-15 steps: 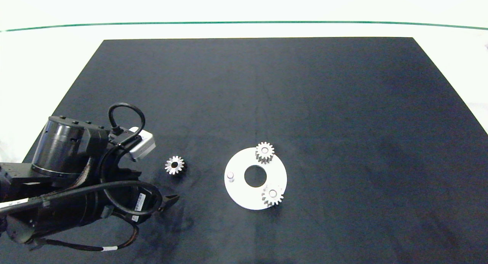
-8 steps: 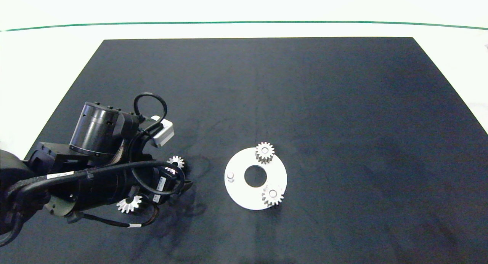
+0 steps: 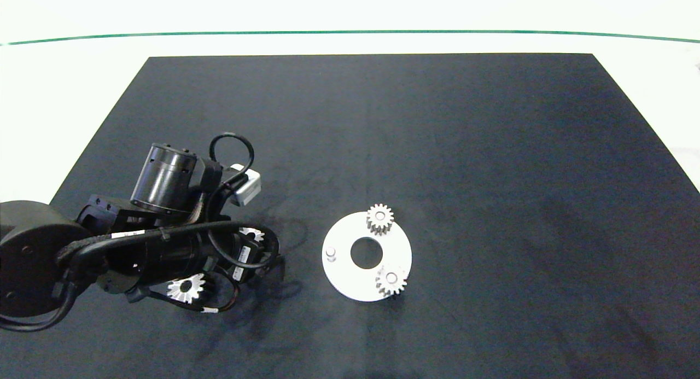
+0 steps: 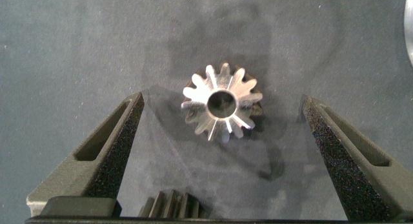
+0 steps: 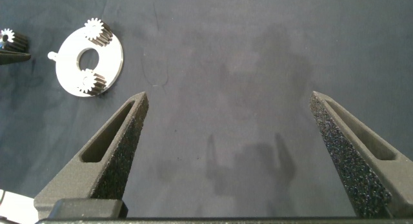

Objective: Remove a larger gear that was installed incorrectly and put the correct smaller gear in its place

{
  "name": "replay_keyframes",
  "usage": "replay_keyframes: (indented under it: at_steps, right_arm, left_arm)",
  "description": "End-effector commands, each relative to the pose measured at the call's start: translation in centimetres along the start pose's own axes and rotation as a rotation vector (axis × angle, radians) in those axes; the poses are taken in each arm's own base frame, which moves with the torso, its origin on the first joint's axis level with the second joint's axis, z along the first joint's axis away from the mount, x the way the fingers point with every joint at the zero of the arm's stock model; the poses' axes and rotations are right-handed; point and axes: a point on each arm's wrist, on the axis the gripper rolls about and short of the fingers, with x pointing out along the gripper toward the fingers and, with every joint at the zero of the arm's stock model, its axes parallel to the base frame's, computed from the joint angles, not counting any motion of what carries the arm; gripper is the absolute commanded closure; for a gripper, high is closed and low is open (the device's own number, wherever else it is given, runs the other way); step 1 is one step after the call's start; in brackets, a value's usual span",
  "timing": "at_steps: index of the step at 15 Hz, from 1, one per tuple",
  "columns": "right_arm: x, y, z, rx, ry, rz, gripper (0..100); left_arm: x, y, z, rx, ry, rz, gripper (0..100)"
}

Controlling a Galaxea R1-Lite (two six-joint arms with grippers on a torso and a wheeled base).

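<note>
The smaller gear (image 4: 222, 102) lies flat on the black mat, centred between the fingers of my open left gripper (image 4: 222, 101), which touch nothing. In the head view my left arm (image 3: 164, 248) hides most of this smaller gear (image 3: 252, 234). The larger gear (image 3: 186, 289) lies loose on the mat under the arm's near side; its teeth (image 4: 171, 204) show at the left wrist picture's edge. The white round plate (image 3: 350, 280) carries two small gears (image 3: 379, 219) (image 3: 391, 281) and one bare peg (image 3: 330, 252). My right gripper (image 5: 229, 95) hangs open above bare mat, away from the plate (image 5: 68, 69).
The black mat (image 3: 465, 149) covers a white table, with a green line (image 3: 350, 32) along the far side. My right arm is outside the head view. Cables loop around the left wrist.
My left arm has swung right and away from me, over the smaller gear. This uncovered the larger gear lying on the mat. The plate and its two gears have not moved.
</note>
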Motion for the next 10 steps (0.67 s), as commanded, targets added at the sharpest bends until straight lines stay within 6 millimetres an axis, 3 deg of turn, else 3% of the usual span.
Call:
replay_keyframes:
  at_steps: [1, 10]
  right_arm:
    - [0.0, 0.01, -0.02, 0.0, 0.002, 0.001, 0]
    - [0.0, 0.01, 0.0, 0.0, 0.0, 0.001, 0]
  left_arm:
    - [0.14, 0.06, 0.02, 0.0, 0.005, 0.004, 5]
    - [0.19, -0.03, 0.1, 0.002, 0.004, 0.013, 23]
